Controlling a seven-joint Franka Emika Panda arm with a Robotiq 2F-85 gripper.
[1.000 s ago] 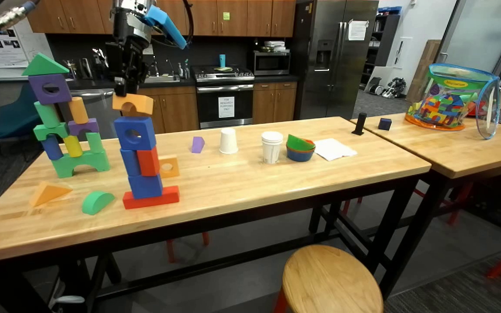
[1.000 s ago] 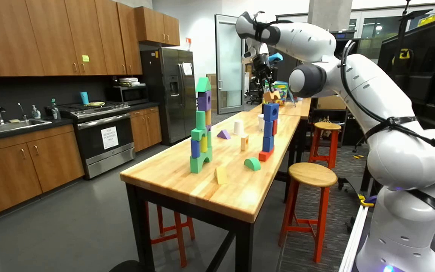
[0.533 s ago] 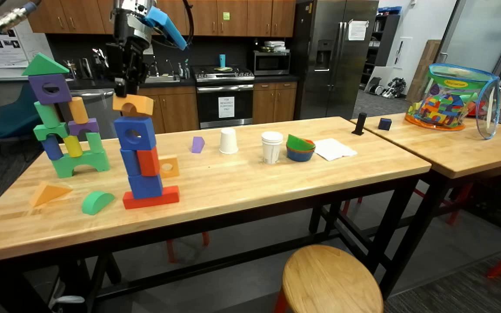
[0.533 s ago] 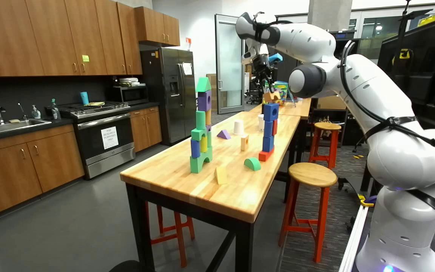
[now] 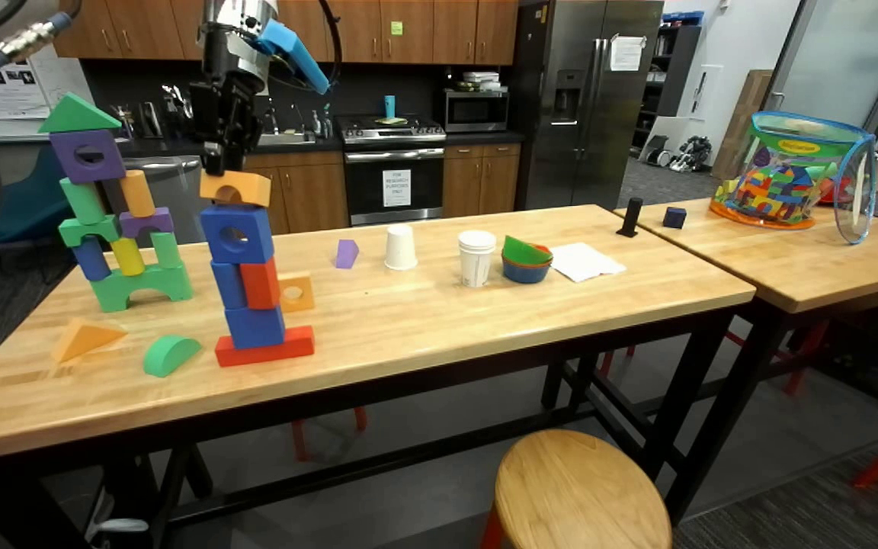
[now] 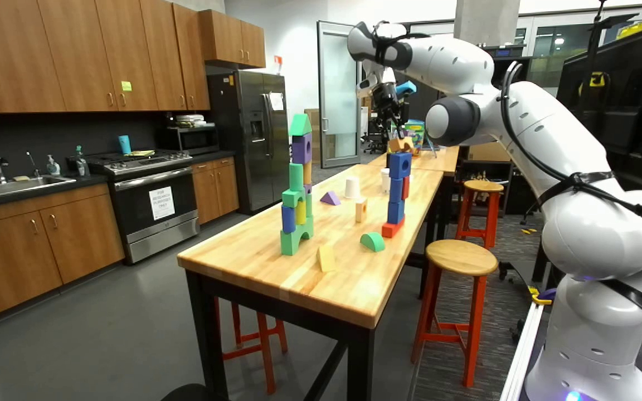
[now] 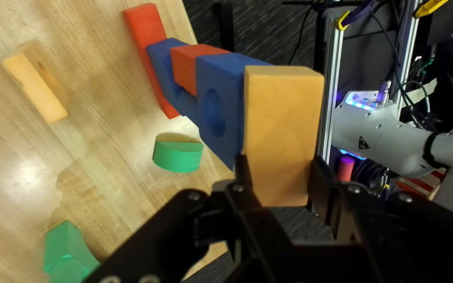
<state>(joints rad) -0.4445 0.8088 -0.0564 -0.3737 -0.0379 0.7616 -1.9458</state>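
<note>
tool (image 7: 278, 169) tight around an orange block (image 7: 284, 125), above a blue block (image 7: 232, 106)

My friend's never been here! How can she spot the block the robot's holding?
Find the long wooden table, then the blue-and-red tower standing on it. Right by its top, the gripper pinches an orange block. Unlike the blue block just below, with its round hole, it has a curved notch.

The orange block (image 7: 283, 133) looks like smooth, matt foam, as do the blue blocks (image 5: 254, 326). The table (image 5: 424, 320) is smooth, glossy wood. The fridge (image 5: 546, 152) is metal with a dull shine; the robot arm (image 6: 605, 239) looks like glossy plastic.
</note>
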